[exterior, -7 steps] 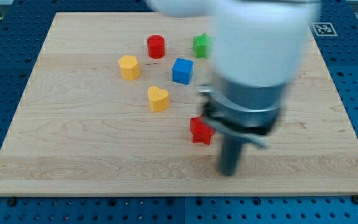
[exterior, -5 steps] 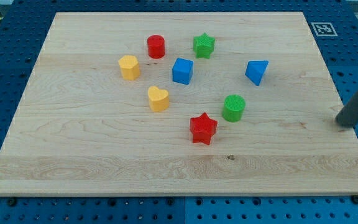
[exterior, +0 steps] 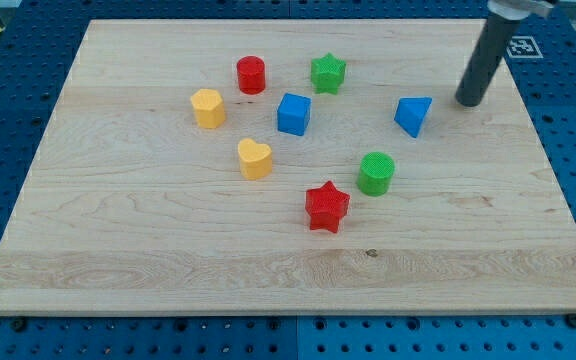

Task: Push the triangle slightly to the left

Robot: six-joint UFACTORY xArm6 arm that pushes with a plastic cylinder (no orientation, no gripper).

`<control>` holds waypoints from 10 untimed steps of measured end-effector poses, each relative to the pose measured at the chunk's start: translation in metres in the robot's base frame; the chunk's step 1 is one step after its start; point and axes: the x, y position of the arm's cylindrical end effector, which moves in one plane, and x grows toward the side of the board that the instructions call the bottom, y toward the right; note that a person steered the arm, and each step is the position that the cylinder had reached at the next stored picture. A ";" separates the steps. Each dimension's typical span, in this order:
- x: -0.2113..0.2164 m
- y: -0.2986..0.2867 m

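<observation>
The blue triangle (exterior: 413, 115) lies on the wooden board (exterior: 148, 230) at the view's right of centre. My tip (exterior: 467, 102) stands on the board just to the view's right of the triangle and slightly above it, a small gap apart, not touching. The dark rod rises from the tip toward the view's top right.
A blue cube (exterior: 293, 113), green star (exterior: 327, 72), red cylinder (exterior: 251, 74), yellow hexagon (exterior: 208, 107) and yellow heart (exterior: 254, 158) lie to the triangle's left. A green cylinder (exterior: 376, 172) and red star (exterior: 326, 207) lie below it.
The arm swung from the board's middle out past the right edge, then back up and left. My tip now stands next to the blue triangle. No block has moved.
</observation>
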 end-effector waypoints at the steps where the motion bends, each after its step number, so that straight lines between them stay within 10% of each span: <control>1: 0.001 -0.010; 10: 0.026 -0.043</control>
